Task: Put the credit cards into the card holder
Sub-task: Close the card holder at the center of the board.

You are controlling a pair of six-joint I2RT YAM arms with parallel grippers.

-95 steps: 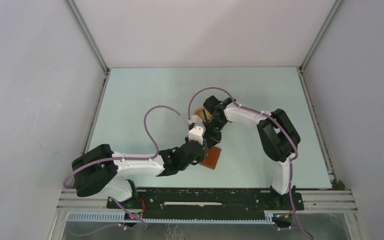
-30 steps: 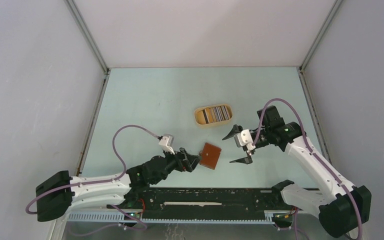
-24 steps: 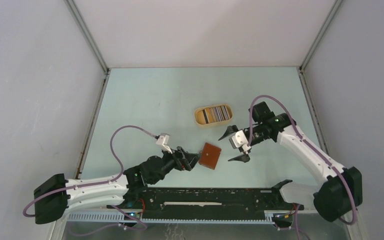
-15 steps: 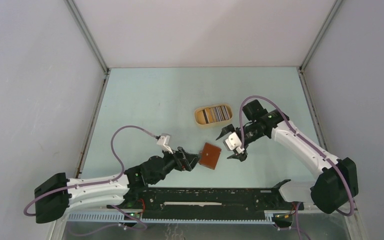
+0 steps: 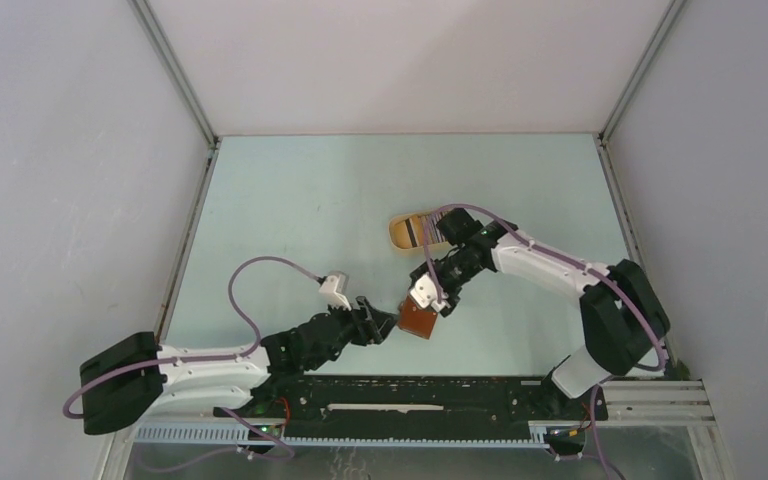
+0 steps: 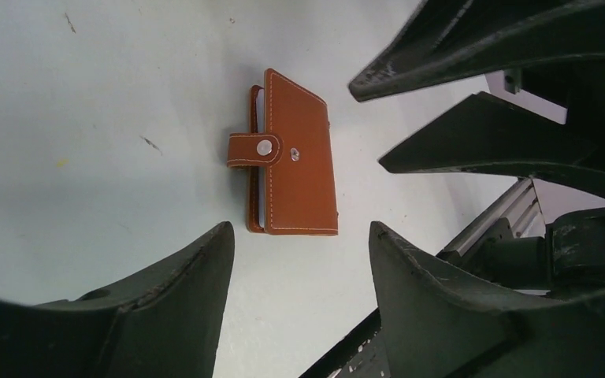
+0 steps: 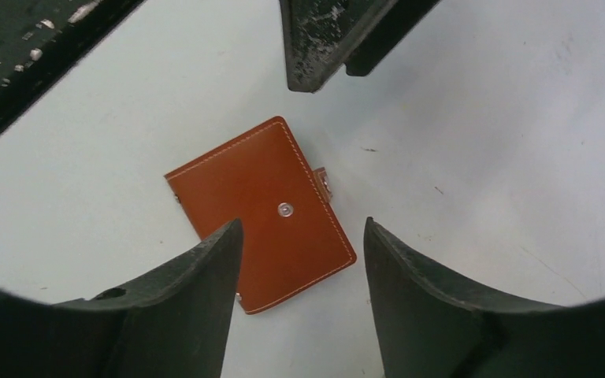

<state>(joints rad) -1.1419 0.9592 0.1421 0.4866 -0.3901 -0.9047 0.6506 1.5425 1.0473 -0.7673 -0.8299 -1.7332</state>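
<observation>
Pale green table [image 5: 290,200] inside white walls [image 5: 410,60], seen from above: your two grippers meet over one small thing, and that is the main hazard. The left gripper [image 5: 380,322] comes at the card holder [image 5: 419,321] from its left and the right gripper [image 5: 439,303] from just behind it. Both have jaws partly apart and nothing in them. Close either carelessly and you could knock fingers together or shove the holder across the table. Your right arm [image 5: 550,265] also reaches across the tan tray [image 5: 398,232], hiding some of the credit cards [image 5: 413,231]; a low pass could drag that tray.

From the left wrist, the card holder [image 6: 299,157] lies flat and closed ahead of the left gripper [image 6: 299,228], centred on the gap and clear of both fingertips. Its strap [image 6: 252,150] looks unsnapped, with the stud [image 6: 295,155] on the cover bare. The right gripper's fingers [image 6: 480,134] hang just beyond the holder, near enough to clash if you push forward.

From the right wrist, the card holder [image 7: 260,213] shows below and partly between the tips of the right gripper [image 7: 301,224], skewed to the jaw line and not gripped. The tips are still well above the holder. It is thin and flat on the table, so a pinch may scrape the surface, skid off a corner or spin it. The left gripper's fingers [image 7: 323,39] stand close on the far side.
</observation>
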